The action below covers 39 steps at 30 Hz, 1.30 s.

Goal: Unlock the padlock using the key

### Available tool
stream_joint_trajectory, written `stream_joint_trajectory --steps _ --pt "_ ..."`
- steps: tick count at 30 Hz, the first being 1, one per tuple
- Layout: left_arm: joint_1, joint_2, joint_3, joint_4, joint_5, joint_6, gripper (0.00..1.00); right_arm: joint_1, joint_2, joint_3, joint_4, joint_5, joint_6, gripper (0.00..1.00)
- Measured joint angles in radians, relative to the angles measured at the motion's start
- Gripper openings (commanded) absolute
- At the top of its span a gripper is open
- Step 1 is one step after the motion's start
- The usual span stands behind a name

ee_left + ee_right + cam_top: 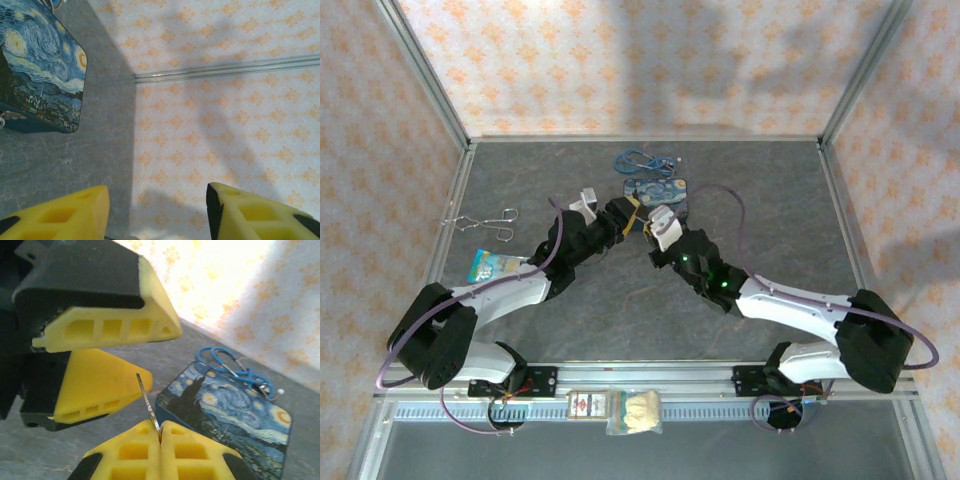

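Top external view has the left gripper (pixel 632 215) and the right gripper (pixel 650 230) nearly tip to tip just in front of the painted tin (pixel 660 190). From the right wrist, the left gripper's yellow fingers (pixel 100 330) are spread apart at left, while the right gripper's own are pressed together on the key (pixel 147 402), its long axis near upright, the free tip pointing up and slightly left toward the lower left finger, with the tin at right

Starry Night tin (pixel 660 188) beside coiled blue cable (pixel 640 160); wire tongs (pixel 480 222), blue packet (pixel 492 265) left
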Motion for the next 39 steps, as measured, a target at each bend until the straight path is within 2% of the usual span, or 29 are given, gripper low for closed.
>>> stream_joint_trajectory --steps 6,12,24,33,39 --pt "0.000 0.001 0.001 -0.004 0.000 0.000 0.40 0.056 0.061 -0.003 0.029 0.116 -0.120 0.00" --pt "0.000 0.001 0.001 -0.006 0.003 -0.002 0.43 0.063 0.066 -0.015 0.084 0.187 -0.174 0.00" --pt "-0.013 0.027 0.001 -0.010 0.020 -0.019 0.42 0.064 0.068 -0.039 0.158 0.216 -0.202 0.00" --pt "-0.013 0.029 0.000 -0.011 0.026 -0.027 0.25 0.068 0.112 -0.039 0.173 0.208 -0.213 0.00" --pt "-0.013 0.040 0.000 -0.014 0.027 -0.026 0.18 0.070 0.114 -0.039 0.175 0.216 -0.231 0.00"
